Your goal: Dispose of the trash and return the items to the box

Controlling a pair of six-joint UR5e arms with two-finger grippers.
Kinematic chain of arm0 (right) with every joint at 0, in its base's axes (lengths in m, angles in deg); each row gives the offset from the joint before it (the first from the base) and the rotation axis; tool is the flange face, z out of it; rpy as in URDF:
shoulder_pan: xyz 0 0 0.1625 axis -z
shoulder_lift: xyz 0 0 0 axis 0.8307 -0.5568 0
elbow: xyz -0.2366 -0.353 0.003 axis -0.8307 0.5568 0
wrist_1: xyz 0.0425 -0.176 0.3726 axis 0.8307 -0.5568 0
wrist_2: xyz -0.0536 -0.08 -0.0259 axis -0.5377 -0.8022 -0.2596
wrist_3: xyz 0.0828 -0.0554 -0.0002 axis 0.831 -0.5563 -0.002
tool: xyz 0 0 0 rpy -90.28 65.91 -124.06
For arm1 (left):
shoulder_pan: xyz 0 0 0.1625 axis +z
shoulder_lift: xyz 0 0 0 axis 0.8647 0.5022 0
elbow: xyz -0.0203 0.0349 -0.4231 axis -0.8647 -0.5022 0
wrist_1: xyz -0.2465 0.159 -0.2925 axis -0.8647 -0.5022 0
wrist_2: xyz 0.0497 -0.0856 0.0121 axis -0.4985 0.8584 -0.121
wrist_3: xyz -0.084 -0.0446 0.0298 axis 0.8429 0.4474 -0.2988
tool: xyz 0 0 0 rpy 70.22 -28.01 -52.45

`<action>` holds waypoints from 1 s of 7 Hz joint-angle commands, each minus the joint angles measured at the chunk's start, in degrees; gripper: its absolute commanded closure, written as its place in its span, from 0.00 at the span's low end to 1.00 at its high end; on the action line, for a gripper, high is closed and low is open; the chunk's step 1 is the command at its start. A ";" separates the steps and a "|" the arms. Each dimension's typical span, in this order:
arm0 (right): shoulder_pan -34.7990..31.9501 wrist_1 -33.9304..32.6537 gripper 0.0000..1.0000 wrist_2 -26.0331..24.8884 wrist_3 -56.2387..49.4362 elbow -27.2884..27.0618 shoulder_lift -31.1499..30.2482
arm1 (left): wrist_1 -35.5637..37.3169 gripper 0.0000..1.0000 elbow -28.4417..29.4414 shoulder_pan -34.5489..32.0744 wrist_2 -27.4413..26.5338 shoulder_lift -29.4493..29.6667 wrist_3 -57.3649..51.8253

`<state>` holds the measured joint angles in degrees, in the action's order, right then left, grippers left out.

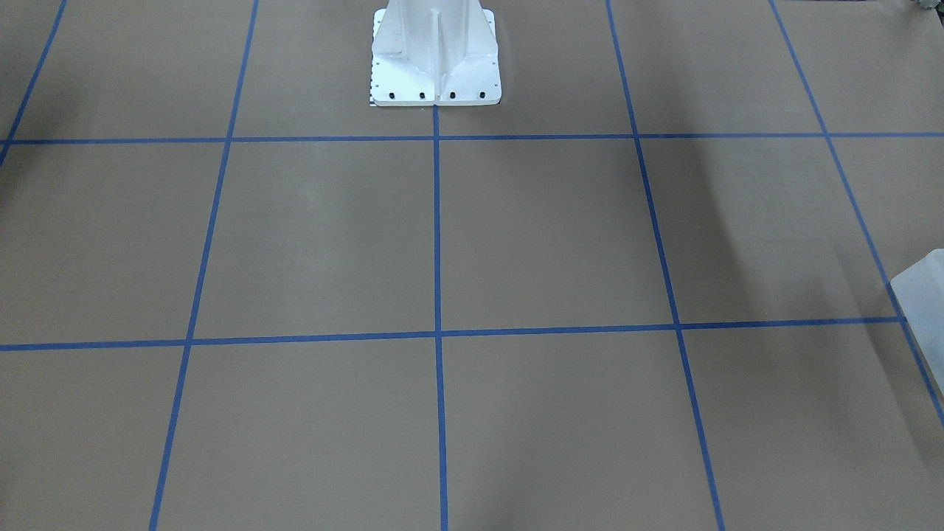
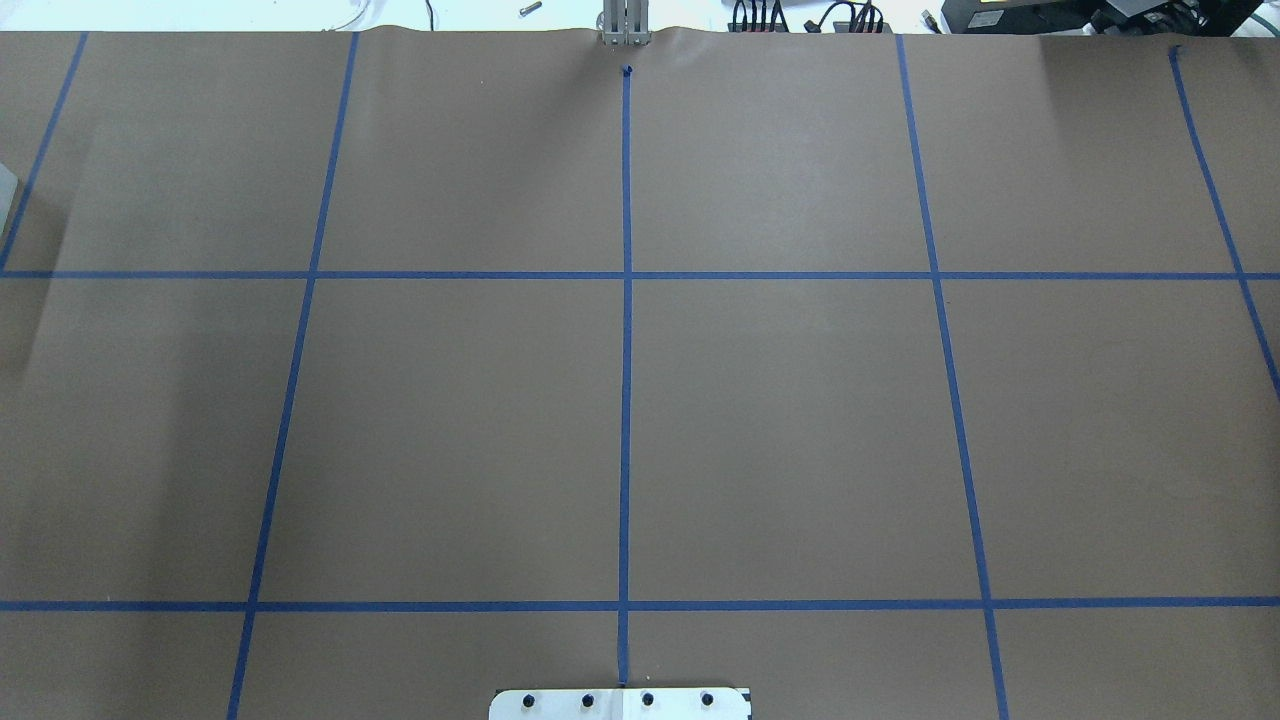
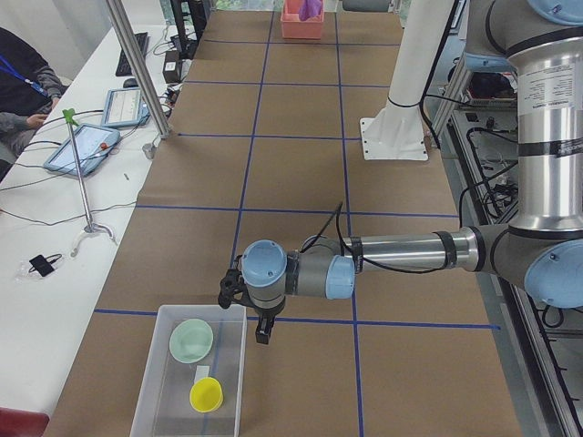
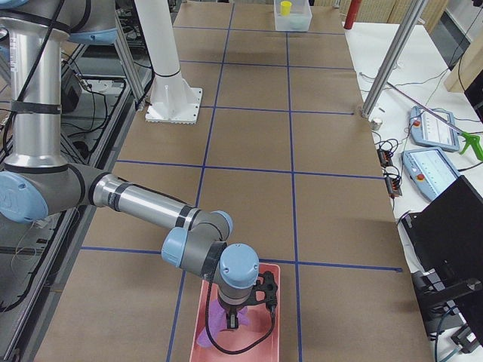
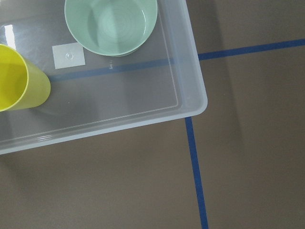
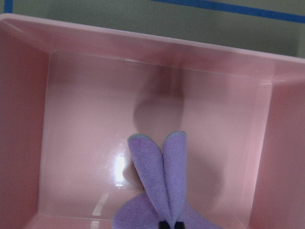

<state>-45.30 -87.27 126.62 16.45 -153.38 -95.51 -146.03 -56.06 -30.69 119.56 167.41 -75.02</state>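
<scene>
Across your blue-taped table [image 2: 780,420], only side and wrist views help: right gripper [image 6: 170,224] seemingly pinches purple cloth [image 6: 157,176] over pink tray [image 6: 143,45]; left gripper [image 3: 262,331] hangs beside box [image 5: 188,62], jaws unreadable.

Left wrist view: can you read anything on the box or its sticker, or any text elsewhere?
None can be read.
Sticker on the box floor: faint round mark, no words.
Print on the left arm's tube: too small.
Tablet screens: too blurred.
</scene>
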 commanded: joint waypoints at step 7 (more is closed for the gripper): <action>6.19 2.53 0.00 7.43 13.44 -0.18 10.48 | 14.56 0.01 -4.00 -0.42 0.12 -1.73 -0.17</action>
<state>-39.54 -84.89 131.52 27.44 -153.05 -86.11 -137.03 -57.34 -30.94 119.95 165.90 -74.85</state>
